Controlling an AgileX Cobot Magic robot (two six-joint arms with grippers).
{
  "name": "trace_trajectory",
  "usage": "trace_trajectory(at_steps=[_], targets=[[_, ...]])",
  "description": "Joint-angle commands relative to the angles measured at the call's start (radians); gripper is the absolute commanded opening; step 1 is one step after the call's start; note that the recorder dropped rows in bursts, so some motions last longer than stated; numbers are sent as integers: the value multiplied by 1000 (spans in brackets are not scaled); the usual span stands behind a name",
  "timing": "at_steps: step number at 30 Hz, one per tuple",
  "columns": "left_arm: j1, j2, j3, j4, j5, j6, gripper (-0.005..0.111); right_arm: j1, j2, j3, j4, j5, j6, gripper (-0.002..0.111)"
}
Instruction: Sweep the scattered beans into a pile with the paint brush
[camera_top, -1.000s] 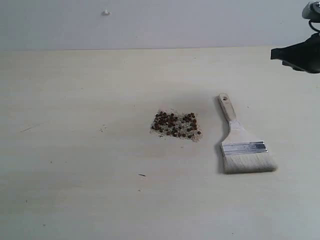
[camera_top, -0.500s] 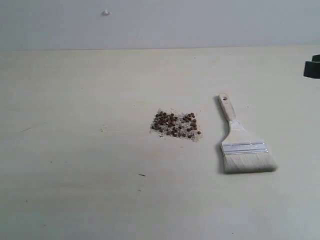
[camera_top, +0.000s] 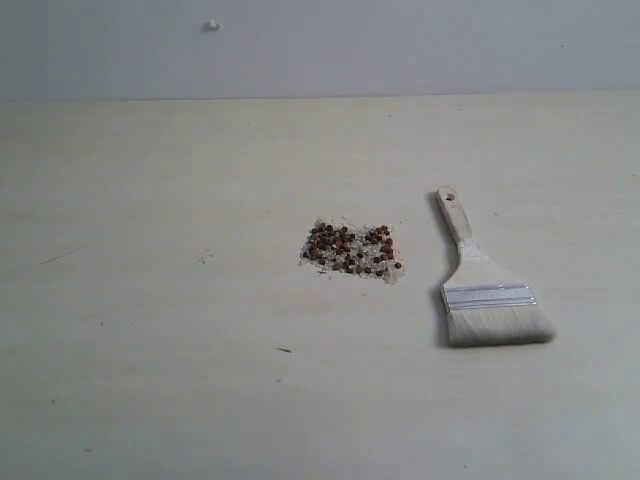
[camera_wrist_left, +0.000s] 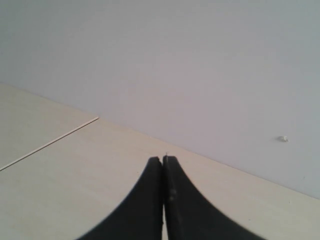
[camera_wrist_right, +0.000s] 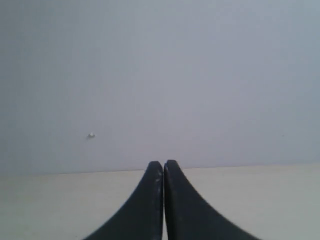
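While beans (camera_top: 351, 249) sit piled, paint brush (camera_top: 487, 296) flat nearby, apart

The wide flat paint brush (camera_top: 487, 290) has a pale bare-wood handle, a bright silver metal ferrule and soft cream-white bristles. The pile of tiny round reddish-brown beans (camera_top: 350, 249) looks smooth-skinned among rough whitish crumbs (camera_top: 390, 275), on a pale cream table (camera_top: 150, 300) with a matt, lightly scuffed top. The left gripper (camera_wrist_left: 162, 161) and right gripper (camera_wrist_right: 163, 164) look like smooth matt black plastic against a plain matt grey wall (camera_top: 400, 45).
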Motion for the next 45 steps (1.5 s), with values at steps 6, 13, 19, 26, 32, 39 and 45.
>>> trace_trajectory(at_steps=[6,13,19,26,32,39,45], targets=[[-1,-7,2,-1,4,-2,0,-4,-114,66,-170,-135,152,0],[-1,-7,2,-1,4,-2,0,-4,-114,66,-157,-116,268,0],[-1,-7,2,-1,4,-2,0,-4,-114,66,-157,-116,268,0],[-1,-7,2,-1,4,-2,0,-4,-114,66,-157,-116,268,0],[-1,-7,2,-1,4,-2,0,-4,-114,66,-157,-116,268,0],[-1,-7,2,-1,4,-2,0,-4,-114,66,-158,-116,268,0],[-1,-7,2,-1,4,-2,0,-4,-114,66,-158,-116,268,0]])
